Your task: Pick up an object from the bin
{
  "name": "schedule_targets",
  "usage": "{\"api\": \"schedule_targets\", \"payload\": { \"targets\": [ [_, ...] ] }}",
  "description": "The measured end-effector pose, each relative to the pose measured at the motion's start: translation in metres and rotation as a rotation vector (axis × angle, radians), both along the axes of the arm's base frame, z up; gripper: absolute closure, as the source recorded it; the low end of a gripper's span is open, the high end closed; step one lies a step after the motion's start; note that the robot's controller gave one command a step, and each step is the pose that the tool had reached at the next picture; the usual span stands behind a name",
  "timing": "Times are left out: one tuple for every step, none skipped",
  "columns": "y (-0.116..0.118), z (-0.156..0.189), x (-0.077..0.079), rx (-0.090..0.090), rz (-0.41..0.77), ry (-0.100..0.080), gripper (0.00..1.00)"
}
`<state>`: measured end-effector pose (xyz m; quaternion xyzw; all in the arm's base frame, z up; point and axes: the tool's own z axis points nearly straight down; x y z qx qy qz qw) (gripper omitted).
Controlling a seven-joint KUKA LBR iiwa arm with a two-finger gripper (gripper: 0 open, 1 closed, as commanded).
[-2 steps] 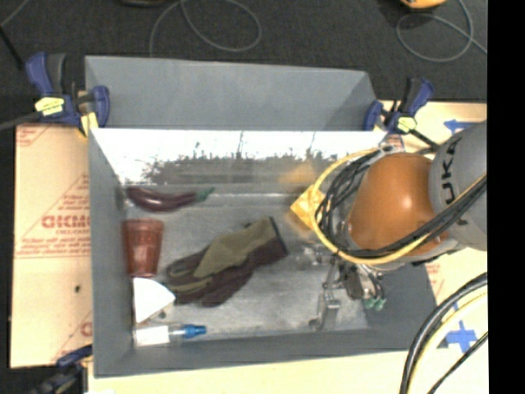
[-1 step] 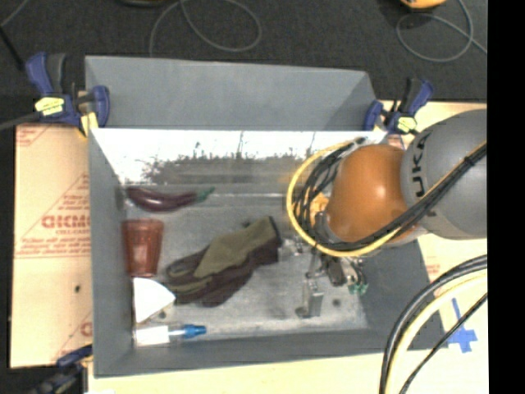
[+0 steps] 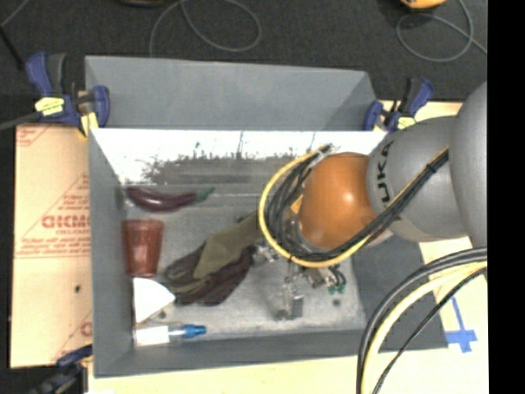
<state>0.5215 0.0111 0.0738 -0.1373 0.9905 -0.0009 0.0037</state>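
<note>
- gripper (image 3: 289, 302) low over the bare floor of the bin (image 3: 246, 312), front right
- olive-and-maroon cloth (image 3: 215, 263) just to its left
- jaw state: can't tell

Olive cloth (image 3: 223, 249) end (behind wrist cables (image 3: 275, 208))

arm (image 3: 435, 179): grey rounded links, black KUKA lettering | wrist cover (image 3: 332, 199): glossy orange dome | cables (image 3: 275, 212): yellow and black loops

Gripper (image 3: 289, 300) hangs over the grey metal bin (image 3: 221, 97) floor around 5 o'clock, crumpled olive-and-maroon cloth (image 3: 215, 259) near its 10 o'clock, dark red plastic cup (image 3: 142, 246) beyond.
</note>
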Motion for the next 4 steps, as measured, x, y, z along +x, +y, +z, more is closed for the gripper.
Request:
{"api": "schedule_targets", "payload": {
  "targets": [
    [0.002, -0.004, 0.017, -0.001, 0.054, 0.003, 0.0],
    [0.032, 0.01, 0.026, -0.002, 0.135, -0.002, 0.0],
    [0.046, 0.007, 0.038, 0.003, -0.068, -0.003, 0.0],
    [0.066, 0.028, 0.026, -0.002, -0.002, 0.0, 0.0]
  ]
}}
